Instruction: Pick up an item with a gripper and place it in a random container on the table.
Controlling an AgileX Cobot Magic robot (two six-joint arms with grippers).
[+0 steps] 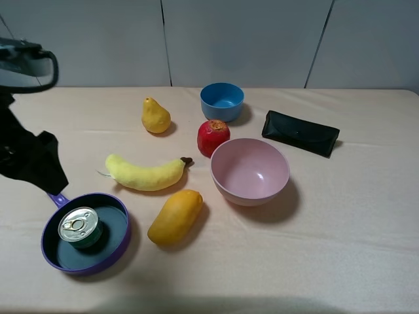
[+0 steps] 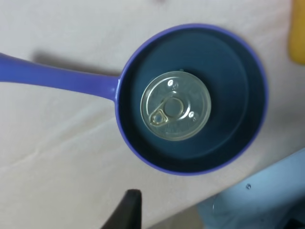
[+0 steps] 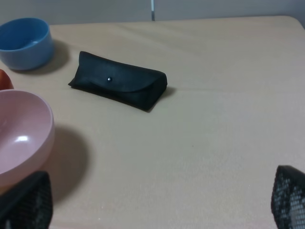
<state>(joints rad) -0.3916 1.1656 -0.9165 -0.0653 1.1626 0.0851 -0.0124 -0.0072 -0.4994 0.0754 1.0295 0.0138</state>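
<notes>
- Tin can [image 1: 80, 227]: small, round, silver pull-ring lid up, standing upright inside the purple frying pan [image 1: 116, 252]; nothing grips it. The left wrist view shows it [image 2: 176, 105] near the middle of the pan's dark teal floor [image 2: 228, 95].
- Pan: near the front left of the table [image 1: 340, 261], handle [image 2: 52, 76] pointing toward the left arm.
- Left gripper [image 1: 29, 157]: raised beside the pan's handle, clear of the can; one dark fingertip [image 2: 128, 210] shows, and the jaws are open.
- Right gripper [image 3: 157, 200]: jaws spread wide, empty, raised over the table, facing a black case [image 3: 119, 86].
- Also on the table: banana [image 1: 145, 173], mango [image 1: 175, 217], yellow pear [image 1: 156, 116], pomegranate [image 1: 213, 137], pink bowl [image 1: 249, 171], blue bowl [image 1: 222, 101].
</notes>
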